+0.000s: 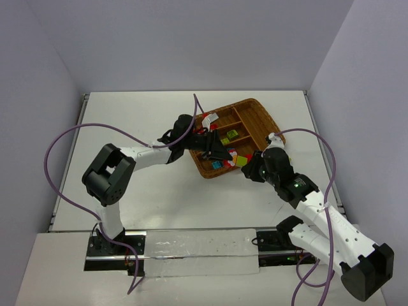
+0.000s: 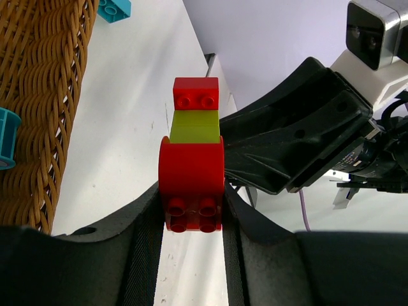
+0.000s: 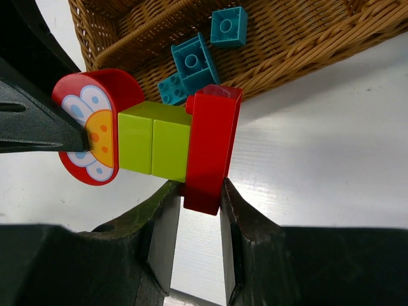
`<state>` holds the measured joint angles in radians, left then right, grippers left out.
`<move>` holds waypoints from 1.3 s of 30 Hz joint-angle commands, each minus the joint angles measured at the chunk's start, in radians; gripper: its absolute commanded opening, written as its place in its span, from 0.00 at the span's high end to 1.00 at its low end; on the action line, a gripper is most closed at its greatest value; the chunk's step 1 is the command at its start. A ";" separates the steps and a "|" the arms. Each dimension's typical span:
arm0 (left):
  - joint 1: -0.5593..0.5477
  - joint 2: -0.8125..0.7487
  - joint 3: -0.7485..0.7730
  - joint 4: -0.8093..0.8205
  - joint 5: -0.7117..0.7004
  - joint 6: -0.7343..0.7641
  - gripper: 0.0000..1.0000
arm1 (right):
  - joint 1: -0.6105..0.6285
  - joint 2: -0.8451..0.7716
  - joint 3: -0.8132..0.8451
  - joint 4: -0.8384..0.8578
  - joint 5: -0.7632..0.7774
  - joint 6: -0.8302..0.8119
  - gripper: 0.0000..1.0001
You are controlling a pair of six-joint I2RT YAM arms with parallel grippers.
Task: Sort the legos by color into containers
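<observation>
top cam sits high up behind the arm bases, which line the bottom edge of the frame; it looks down and forward over the whole table from fairly far off, wicker tray right of center; left wrist cam rides right behind the left gripper, fingers at the bottom, super close on the brick stack, tray wall at frame left; right wrist cam is the same deal behind the right gripper, tray across the top; both wrist views share that stack and a bit of tray, each catching the other gripper at one side; the top view has it all, tiny
</observation>
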<state>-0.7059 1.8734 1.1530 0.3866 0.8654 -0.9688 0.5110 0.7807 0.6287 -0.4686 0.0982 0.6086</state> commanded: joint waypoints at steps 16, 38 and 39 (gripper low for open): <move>0.004 -0.060 0.116 -0.208 0.013 0.215 1.00 | -0.004 -0.085 0.117 -0.062 -0.056 -0.097 0.18; 0.137 -0.264 0.001 0.182 0.339 0.030 1.00 | -0.309 -0.113 0.150 0.225 -0.852 -0.146 0.00; 0.137 -0.267 -0.004 0.210 0.345 0.013 1.00 | -0.309 -0.108 0.140 0.245 -0.865 -0.141 0.00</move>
<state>-0.5686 1.6527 1.1623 0.4286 1.1436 -0.8793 0.2100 0.6607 0.7677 -0.3531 -0.6453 0.4629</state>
